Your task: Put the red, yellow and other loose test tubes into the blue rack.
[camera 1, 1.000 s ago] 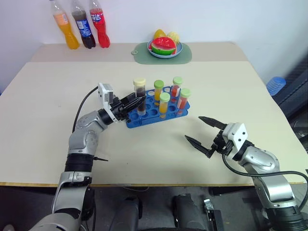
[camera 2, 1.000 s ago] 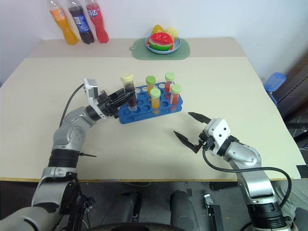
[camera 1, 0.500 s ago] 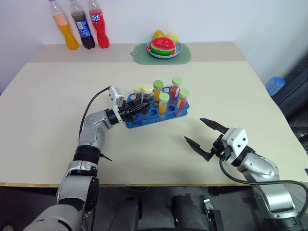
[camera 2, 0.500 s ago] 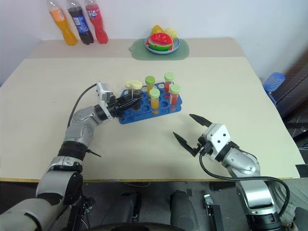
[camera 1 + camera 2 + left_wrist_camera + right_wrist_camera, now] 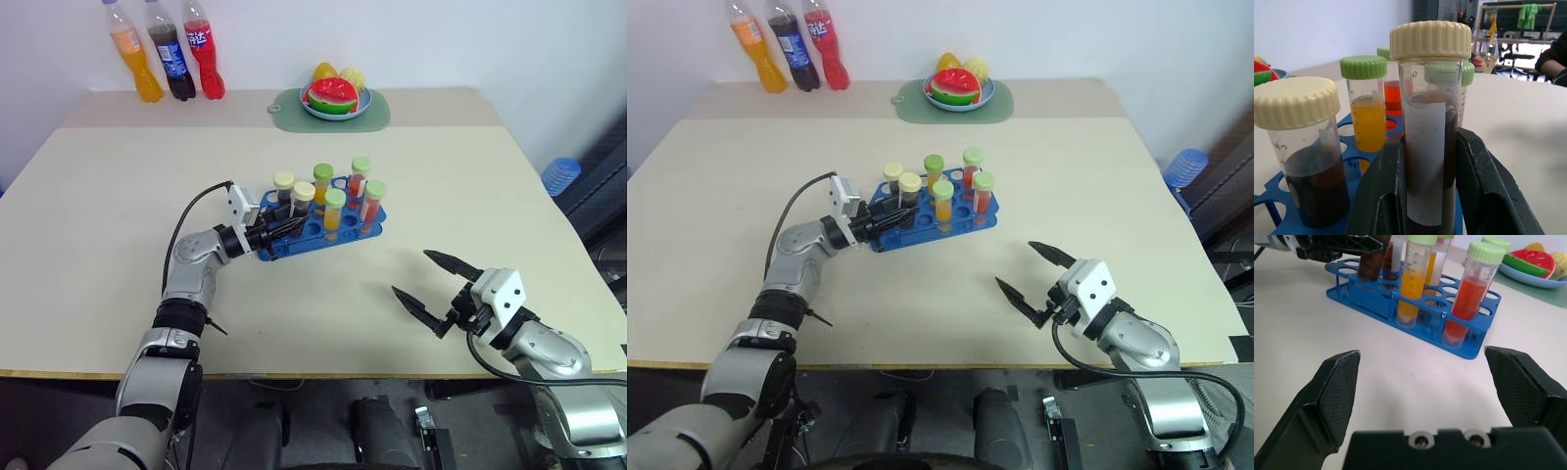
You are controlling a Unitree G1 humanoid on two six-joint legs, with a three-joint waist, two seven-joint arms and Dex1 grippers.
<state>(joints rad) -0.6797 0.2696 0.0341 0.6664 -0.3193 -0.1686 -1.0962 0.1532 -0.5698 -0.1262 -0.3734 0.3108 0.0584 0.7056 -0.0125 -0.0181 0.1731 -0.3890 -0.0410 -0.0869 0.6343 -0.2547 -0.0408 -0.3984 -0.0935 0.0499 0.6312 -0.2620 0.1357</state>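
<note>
The blue rack (image 5: 345, 233) stands mid-table and holds several upright capped test tubes: orange and red ones with green caps (image 5: 335, 208) and a dark one with a cream cap (image 5: 284, 186). My left gripper (image 5: 286, 226) is shut on another dark brown tube with a cream cap (image 5: 1429, 147). That tube stands upright at the rack's near left part, level with the others, and the fingers (image 5: 1481, 186) hide its lower end. My right gripper (image 5: 411, 272) hangs open over the table, in front of the rack and to its right, with nothing between its fingers (image 5: 1334, 396).
Three soda bottles (image 5: 165, 54) stand at the table's back left. A plate of fruit (image 5: 335, 96) sits on a green mat at the back. A blue container (image 5: 562, 174) lies beyond the table's right edge. A person's arm (image 5: 1556, 56) shows far off in the left wrist view.
My left gripper has lowered the dark cream-capped tube down into the rack beside the other cream-capped tube. My right gripper has drawn back toward the near right edge, still open.
</note>
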